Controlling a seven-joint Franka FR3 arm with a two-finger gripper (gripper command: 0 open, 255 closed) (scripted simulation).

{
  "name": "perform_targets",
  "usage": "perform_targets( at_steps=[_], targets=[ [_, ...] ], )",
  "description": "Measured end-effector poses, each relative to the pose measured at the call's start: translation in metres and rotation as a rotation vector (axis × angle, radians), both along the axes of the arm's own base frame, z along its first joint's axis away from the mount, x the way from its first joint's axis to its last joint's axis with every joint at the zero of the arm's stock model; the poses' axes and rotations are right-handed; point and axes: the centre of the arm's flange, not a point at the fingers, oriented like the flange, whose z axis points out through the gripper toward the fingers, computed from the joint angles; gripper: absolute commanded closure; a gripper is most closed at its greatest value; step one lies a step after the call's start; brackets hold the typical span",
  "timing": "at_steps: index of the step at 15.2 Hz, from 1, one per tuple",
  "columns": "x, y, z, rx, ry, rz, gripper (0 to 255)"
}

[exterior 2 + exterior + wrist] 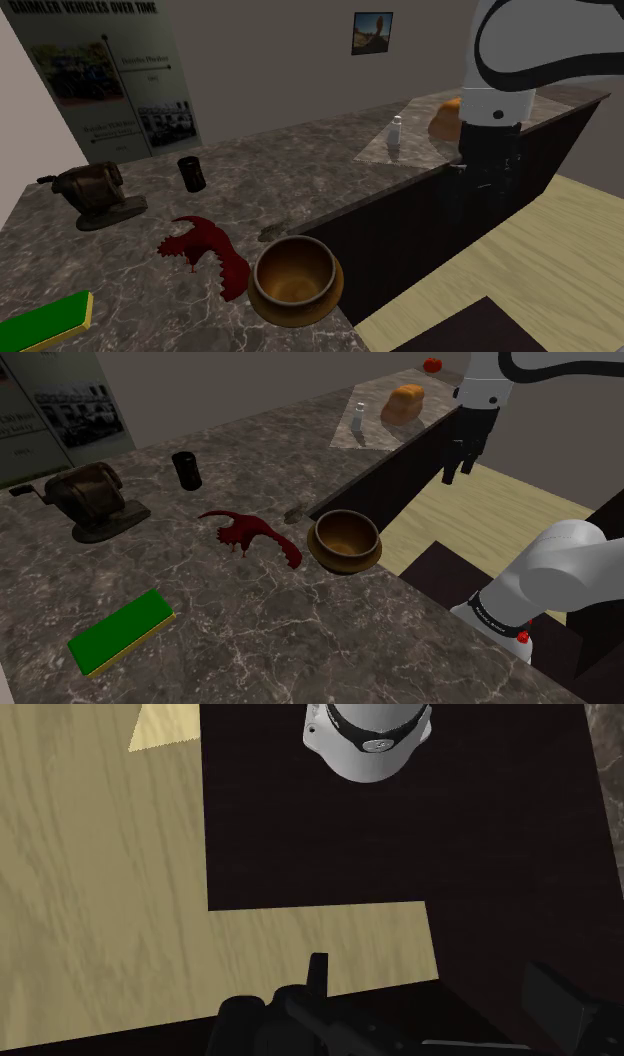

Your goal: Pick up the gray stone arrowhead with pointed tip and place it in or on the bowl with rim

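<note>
End effector [458, 470]: upper right of the shoulder view, hanging past the counter [250, 642] edge above the pale wood floor [480, 517], well apart from everything on the counter. Released. In the wrist view its black fingers [318, 974] stand apart with nothing between them. Beyond them are a dark surface, floor boards and the arm's white base [368, 739].

Arrowhead [294, 512]: small, grey-brown, lying flat on the counter near its edge, about centre frame in the shoulder view. It sits just up and left of the bowl [345, 542], close to it but not touching.

Bowl: brown, wood-toned, rimmed, upright at the counter edge, centre frame.

Other items, shoulder view:
- Red winged figure [250, 537], just left of the bowl and below-left of the arrowhead.
- Black cup [186, 470], upper left of centre, upright.
- Dark hand-crank grinder [90, 502], left edge.
- Green block [120, 632], lower left, lying flat.
- Far end of the counter, top centre: a small shaker [360, 417], a bread loaf [405, 402] and a red tomato [432, 364].

Second exterior view: a poster [100, 70] on the wall at upper left and a small framed picture [371, 32] at top centre.
</note>
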Motion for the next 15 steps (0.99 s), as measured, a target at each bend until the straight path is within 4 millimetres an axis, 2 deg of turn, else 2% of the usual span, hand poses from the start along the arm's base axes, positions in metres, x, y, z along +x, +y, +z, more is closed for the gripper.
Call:
perform_targets(
  at_steps=[1, 3, 7, 15],
  targets=[
    [0.000, 0.000, 0.000, 0.000, 0.000, 0.000, 0],
    [0.003, 0.015, -0.002, -0.008, -0.012, -0.019, 0],
    [0.015, 0.062, -0.016, -0.035, -0.048, -0.083, 0],
    [0.058, 0.154, -0.040, -0.089, -0.126, -0.224, 0]
  ],
)
